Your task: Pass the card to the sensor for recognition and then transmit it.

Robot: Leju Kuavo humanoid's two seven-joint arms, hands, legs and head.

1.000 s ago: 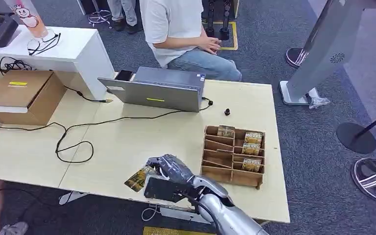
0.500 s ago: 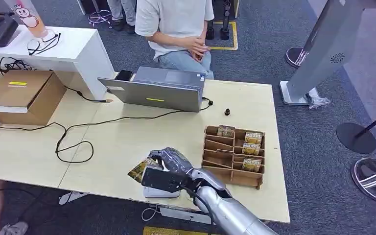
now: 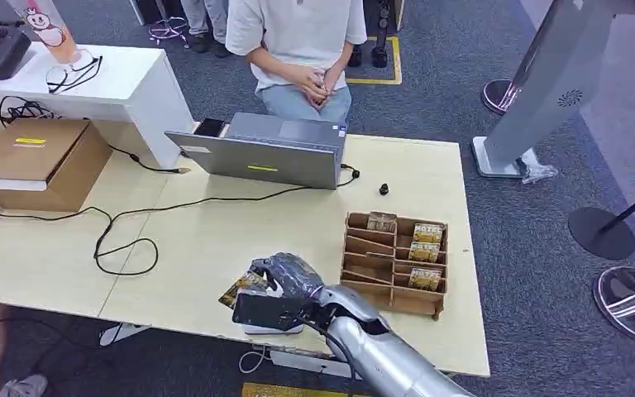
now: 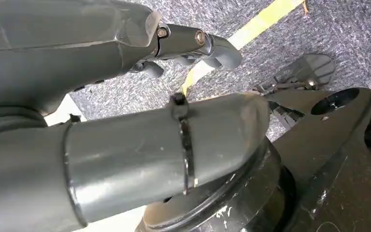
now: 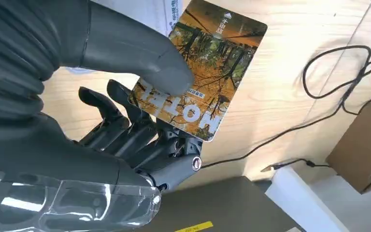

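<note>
One card (image 5: 203, 72) pinched between right hand (image 3: 285, 277) thumb and fingers, held just above white sensor (image 3: 271, 327) at table's near edge. Recognition step seemingly underway; handover not yet done. Left hand (image 4: 193, 46) fingers open, holding nothing.

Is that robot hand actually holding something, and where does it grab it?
Yes. The right hand holds a card, pinched at one short end between thumb and fingers.
</note>
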